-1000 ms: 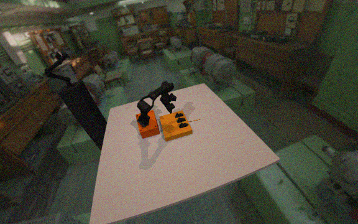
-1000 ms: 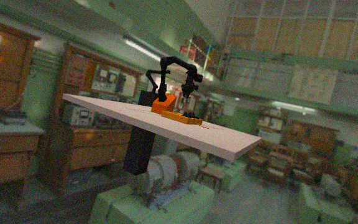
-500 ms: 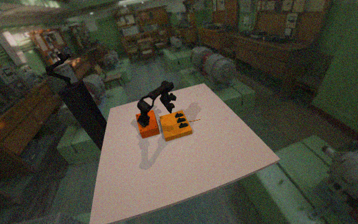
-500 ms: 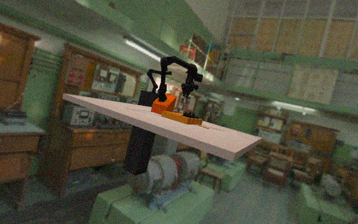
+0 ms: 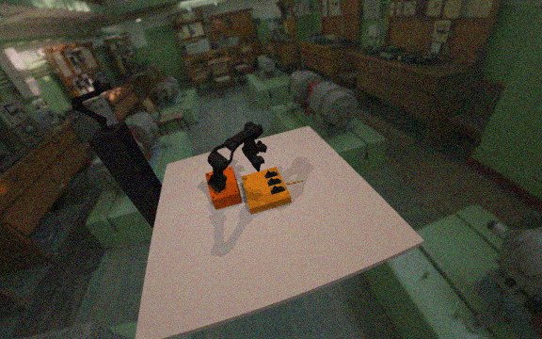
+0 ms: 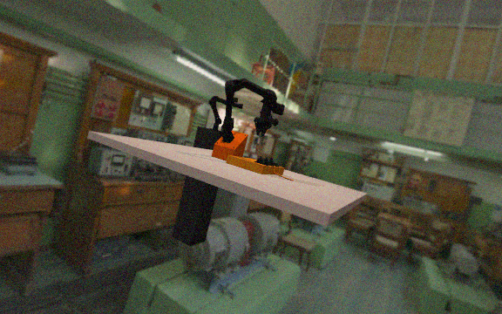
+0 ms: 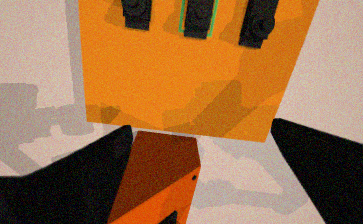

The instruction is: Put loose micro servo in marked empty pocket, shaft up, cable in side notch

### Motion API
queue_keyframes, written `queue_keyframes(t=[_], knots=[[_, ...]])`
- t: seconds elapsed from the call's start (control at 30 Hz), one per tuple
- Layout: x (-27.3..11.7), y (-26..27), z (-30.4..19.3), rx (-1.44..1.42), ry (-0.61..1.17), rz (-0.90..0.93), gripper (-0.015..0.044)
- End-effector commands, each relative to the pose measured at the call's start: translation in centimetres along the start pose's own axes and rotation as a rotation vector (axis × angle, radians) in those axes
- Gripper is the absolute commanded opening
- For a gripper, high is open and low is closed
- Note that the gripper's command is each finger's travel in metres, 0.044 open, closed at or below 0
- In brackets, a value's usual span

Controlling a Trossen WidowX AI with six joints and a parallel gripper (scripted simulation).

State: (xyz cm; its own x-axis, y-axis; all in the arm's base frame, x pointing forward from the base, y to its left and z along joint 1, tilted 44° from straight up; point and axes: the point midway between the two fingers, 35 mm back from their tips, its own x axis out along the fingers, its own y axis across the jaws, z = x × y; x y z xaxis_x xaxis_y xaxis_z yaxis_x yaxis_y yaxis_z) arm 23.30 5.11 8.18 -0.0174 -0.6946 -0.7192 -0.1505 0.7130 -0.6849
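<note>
The orange-yellow deck (image 5: 257, 190) (image 6: 243, 162) (image 7: 132, 75) carries three black servos in a row. The middle servo (image 5: 274, 181) (image 7: 199, 19) stands inside the green pocket outline (image 7: 213, 24), its round shaft boss facing up. Its orange cable (image 5: 294, 182) (image 6: 287, 177) runs out past the deck's edge. The wrist view cuts off its far end, so the notch and far ear are hidden; I cannot tell whether both ears lie flat. My gripper (image 5: 259, 169) (image 6: 261, 133) (image 7: 201, 128) is open and empty, raised above the deck and back from the servos, toward the arm's base.
Two other servos (image 7: 138, 15) (image 7: 258, 24) flank the middle one. The orange base block (image 5: 226, 193) (image 6: 230, 147) (image 7: 157, 160) under the arm stands close beside the deck. Both rest on the pale table (image 5: 276, 264) (image 6: 303, 198). A black pillar (image 5: 125, 169) stands at the table's edge.
</note>
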Motion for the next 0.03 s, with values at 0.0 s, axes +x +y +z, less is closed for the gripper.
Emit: queue_keyframes(t=[0.0], knots=[[0.01,0.03,-0.07,0.002,0.004,0.002,0.044]])
